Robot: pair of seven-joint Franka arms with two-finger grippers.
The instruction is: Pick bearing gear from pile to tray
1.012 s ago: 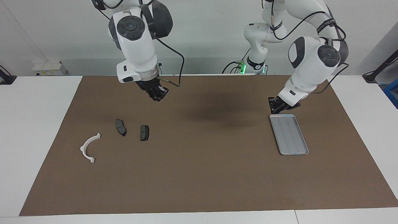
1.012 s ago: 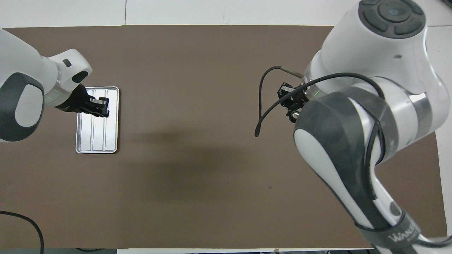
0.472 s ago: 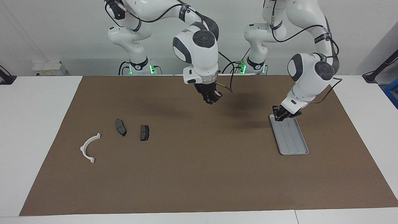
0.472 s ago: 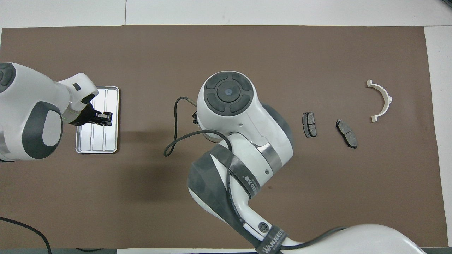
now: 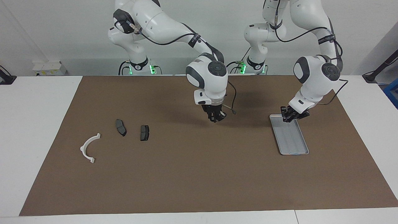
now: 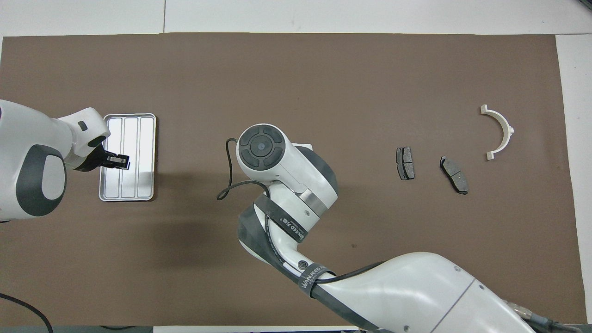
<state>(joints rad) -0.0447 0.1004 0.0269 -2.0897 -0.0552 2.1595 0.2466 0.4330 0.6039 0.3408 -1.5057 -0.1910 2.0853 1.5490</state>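
Tray (image 5: 294, 146) toward left arm's end, pile (image 5: 122, 135) toward right arm's end, well apart

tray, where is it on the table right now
The tray lies on the brown mat toward the left arm's end of the table, with the left tool at its end nearer the robots.

Brown mat (image 5: 199, 174) over white table (image 5: 34, 124) — grey wall, white box (image 5: 49, 67)
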